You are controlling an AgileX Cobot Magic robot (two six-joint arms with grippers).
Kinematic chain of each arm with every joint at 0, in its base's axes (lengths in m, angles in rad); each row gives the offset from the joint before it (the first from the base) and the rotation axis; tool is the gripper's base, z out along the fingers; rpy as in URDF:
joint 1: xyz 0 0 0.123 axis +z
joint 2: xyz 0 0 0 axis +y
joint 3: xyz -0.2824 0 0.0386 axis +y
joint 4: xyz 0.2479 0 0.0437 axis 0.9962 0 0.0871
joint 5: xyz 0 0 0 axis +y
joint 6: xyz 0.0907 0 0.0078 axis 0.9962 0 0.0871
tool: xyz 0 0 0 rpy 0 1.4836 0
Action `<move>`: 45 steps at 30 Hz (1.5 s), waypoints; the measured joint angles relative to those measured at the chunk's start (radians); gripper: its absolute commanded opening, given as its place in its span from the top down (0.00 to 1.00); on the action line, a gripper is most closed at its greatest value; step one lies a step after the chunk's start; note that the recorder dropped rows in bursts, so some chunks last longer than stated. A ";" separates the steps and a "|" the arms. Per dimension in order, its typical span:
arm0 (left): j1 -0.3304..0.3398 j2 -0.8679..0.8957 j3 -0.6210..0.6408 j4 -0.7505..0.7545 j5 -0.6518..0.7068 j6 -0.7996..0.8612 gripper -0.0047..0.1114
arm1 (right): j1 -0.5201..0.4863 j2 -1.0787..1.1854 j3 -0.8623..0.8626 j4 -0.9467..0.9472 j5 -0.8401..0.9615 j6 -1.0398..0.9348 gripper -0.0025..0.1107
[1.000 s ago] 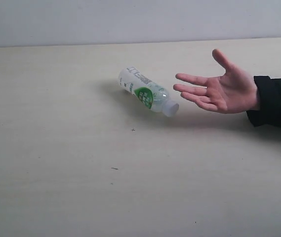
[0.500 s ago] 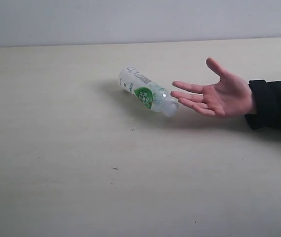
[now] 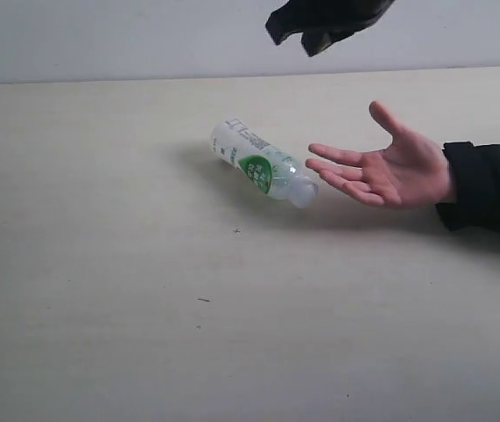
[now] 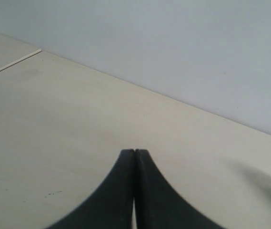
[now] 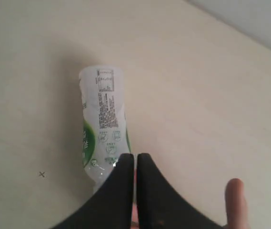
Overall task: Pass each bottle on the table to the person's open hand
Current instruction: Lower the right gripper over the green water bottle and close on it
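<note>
One green-labelled bottle point(image 3: 263, 167) is lying on the counter point(image 3: 100, 290), cap beside the person's hand point(image 3: 390, 167); left fingers point(image 4: 118, 191) are pressing together, right fingers point(image 5: 121, 191) are hovering clenched, both empty.

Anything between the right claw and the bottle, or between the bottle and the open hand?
Nothing visible. The right claw is above the lying bottle with clear air between; the bottle's cap points toward the open hand.

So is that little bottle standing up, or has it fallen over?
Lying on its side. The bottle rests lengthwise on the table, its white cap pointing toward the person's open hand.
</note>
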State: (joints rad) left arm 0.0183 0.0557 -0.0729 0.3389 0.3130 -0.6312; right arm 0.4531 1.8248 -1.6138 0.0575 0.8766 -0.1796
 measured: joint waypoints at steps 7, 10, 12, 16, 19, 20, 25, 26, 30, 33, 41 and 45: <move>0.000 0.000 0.000 0.000 0.000 0.000 0.96 | 0.000 0.259 -0.237 0.008 0.194 -0.054 0.39; 0.000 0.000 0.000 0.000 0.000 0.000 0.96 | 0.000 0.343 -0.273 0.008 0.216 -0.068 0.26; 0.000 0.000 0.000 0.000 0.000 0.000 0.96 | 0.000 0.383 -0.284 0.008 0.212 -0.076 0.25; 0.000 0.000 0.000 0.000 0.000 0.000 0.96 | 0.000 0.428 -0.286 0.010 0.201 -0.116 0.25; 0.000 0.000 0.000 0.000 0.000 0.000 0.96 | 0.000 0.445 -0.286 0.013 0.195 -0.142 0.25; 0.000 0.000 0.000 0.000 0.000 0.000 0.96 | 0.000 0.446 -0.286 0.013 0.190 -0.150 0.25; 0.000 0.000 0.000 0.000 0.000 0.000 0.96 | 0.028 0.447 -0.290 0.013 0.150 -0.205 0.21; 0.000 0.000 0.000 0.000 0.000 0.000 0.96 | 0.039 0.447 -0.290 0.013 0.138 -0.213 0.18; 0.000 0.000 0.000 0.000 0.000 0.000 0.96 | 0.076 0.452 -0.292 0.013 0.069 -0.228 0.12; 0.000 0.000 0.000 0.000 0.000 0.000 0.96 | 0.083 0.464 -0.294 0.013 0.017 -0.228 0.12; 0.000 0.000 0.000 0.000 0.000 0.000 0.96 | 0.083 0.529 -0.294 -0.068 -0.006 -0.177 0.12; 0.000 0.000 0.000 0.000 0.000 0.000 0.96 | 0.083 0.546 -0.294 -0.074 -0.009 -0.169 0.12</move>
State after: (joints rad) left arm 0.0183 0.0557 -0.0729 0.3389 0.3130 -0.6312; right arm 0.5365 2.3713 -1.9076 -0.0164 0.8673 -0.3484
